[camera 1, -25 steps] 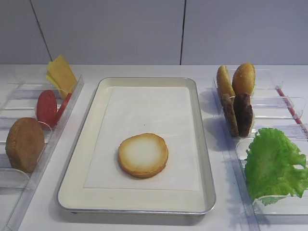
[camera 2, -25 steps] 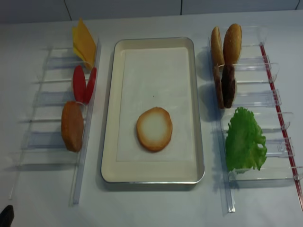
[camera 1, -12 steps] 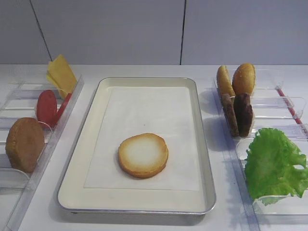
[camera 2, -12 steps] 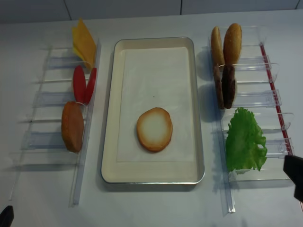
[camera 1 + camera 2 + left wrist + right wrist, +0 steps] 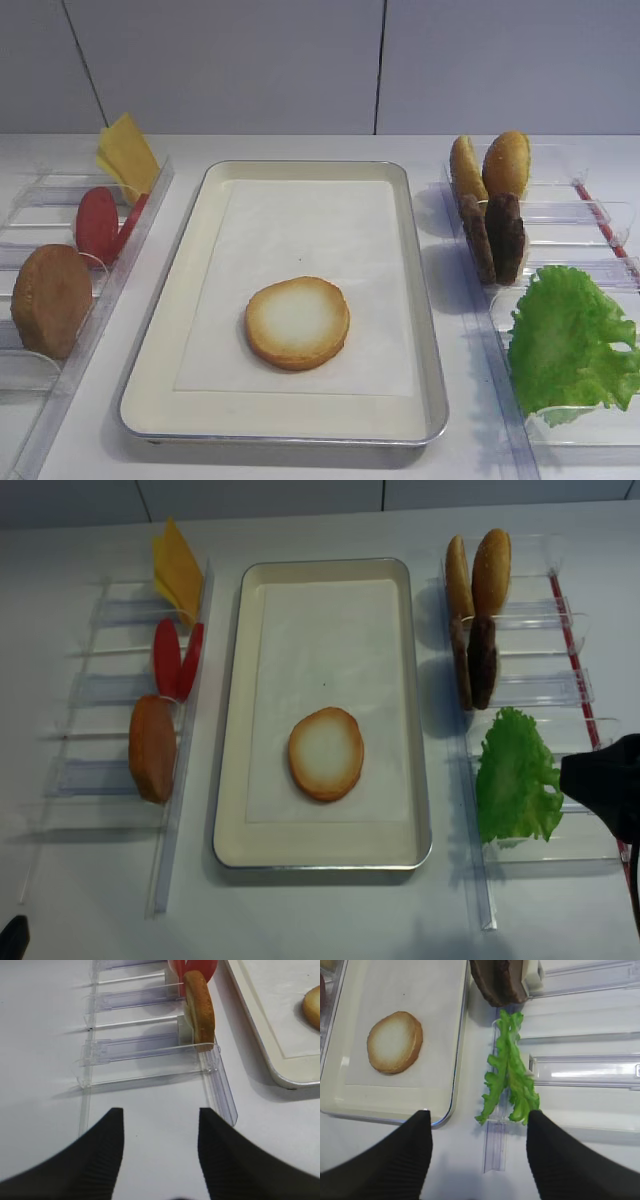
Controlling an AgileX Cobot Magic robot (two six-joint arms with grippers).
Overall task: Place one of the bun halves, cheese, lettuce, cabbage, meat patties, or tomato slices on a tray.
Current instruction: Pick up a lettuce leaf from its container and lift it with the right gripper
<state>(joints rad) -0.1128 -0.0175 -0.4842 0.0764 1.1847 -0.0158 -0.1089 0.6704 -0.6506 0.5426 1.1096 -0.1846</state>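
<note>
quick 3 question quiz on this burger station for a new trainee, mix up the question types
1. True or false: a bun half already lies on the tray, pale face up.
2. Multiple choice: the right end effector is (A) shut on the lettuce, (B) open with the lettuce ahead of it, (C) shut on a patty.
3. Fill in: in the high view, the tomato slices stand between the cheese behind and a ____ in front.

Key: 1 true; 2 B; 3 bun half.
</note>
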